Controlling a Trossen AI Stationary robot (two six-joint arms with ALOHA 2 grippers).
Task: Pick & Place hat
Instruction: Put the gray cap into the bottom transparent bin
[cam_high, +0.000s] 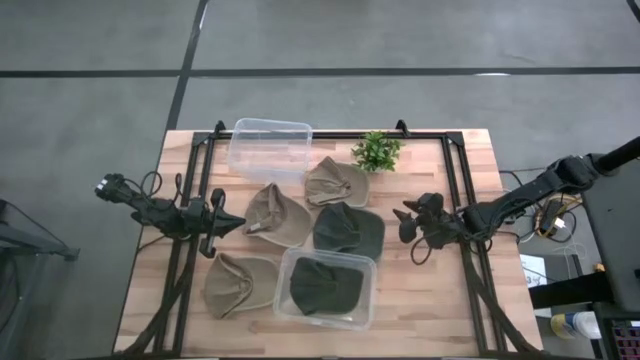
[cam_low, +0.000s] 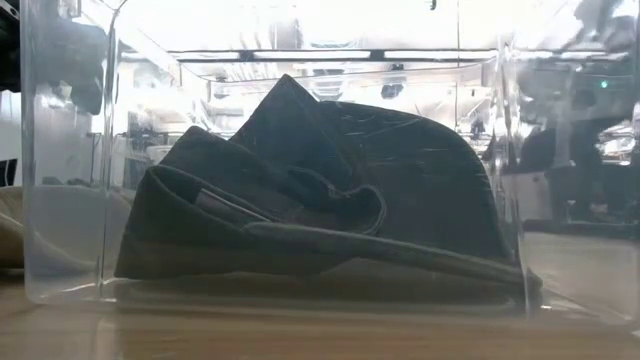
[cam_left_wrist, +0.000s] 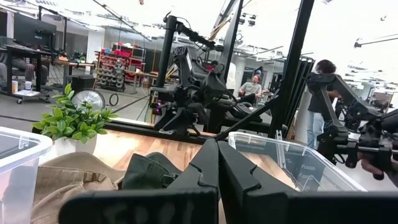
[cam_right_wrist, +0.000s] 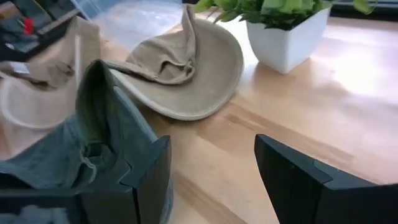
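A dark green hat (cam_high: 325, 287) lies in the near clear bin (cam_high: 368, 300); the low view shows the hat (cam_low: 330, 200) resting on the bin's floor. A second dark green hat (cam_high: 348, 230) lies on the table, with tan hats at the middle (cam_high: 275, 213), far side (cam_high: 335, 182) and near left (cam_high: 238, 283). My left gripper (cam_high: 236, 222) is shut and empty, just left of the middle tan hat. My right gripper (cam_high: 407, 226) is open and empty, just right of the loose dark green hat (cam_right_wrist: 74, 149); its fingers (cam_right_wrist: 211, 180) show in the right wrist view.
An empty clear bin (cam_high: 270, 148) stands at the far edge, with a small potted plant (cam_high: 377, 150) to its right. Black frame rails (cam_high: 195, 190) run along both sides of the table. Bare wood lies at the table's near right (cam_high: 440, 310).
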